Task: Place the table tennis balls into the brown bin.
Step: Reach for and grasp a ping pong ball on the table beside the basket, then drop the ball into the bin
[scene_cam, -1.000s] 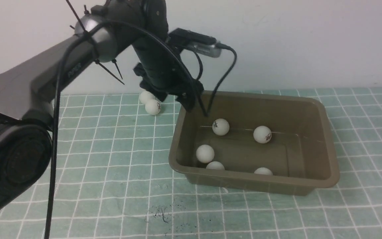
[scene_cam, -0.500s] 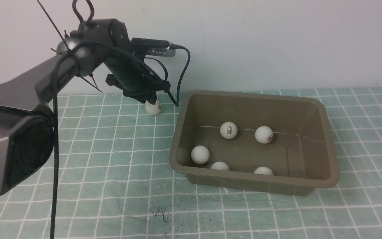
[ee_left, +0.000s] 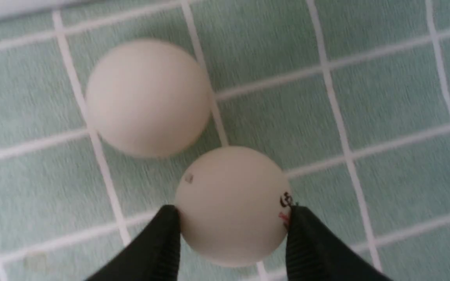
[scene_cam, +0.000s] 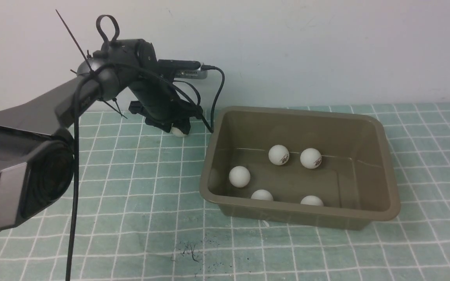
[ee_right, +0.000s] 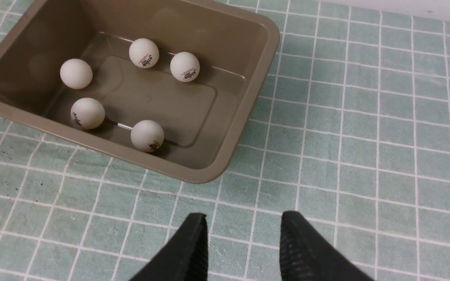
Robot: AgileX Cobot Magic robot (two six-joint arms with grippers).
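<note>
Right tool [ee_right: 244, 216]: jaws apart, holding nothing, above the bench [ee_right: 365, 156] on the near side of the brown bin [scene_cam: 299, 218]. The bin holds five matte white table tennis balls [scene_cam: 239, 176]; its front wall cuts off the two nearest. To the left of it, the left tool [ee_left: 233, 212] clamps a logo-printed ball [ee_left: 229, 183] resting on the bench. A plain ball [ee_left: 147, 97] lies just beside it, blurred.

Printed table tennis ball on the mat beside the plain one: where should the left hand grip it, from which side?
Pinch the printed table tennis ball across its widest middle, coming down from above: it is a smooth sphere, so off-centre contact would likely slip. Keep the fingers on the two sides clear of the plain ball close beside it, as the left hand brackets it now.
</note>
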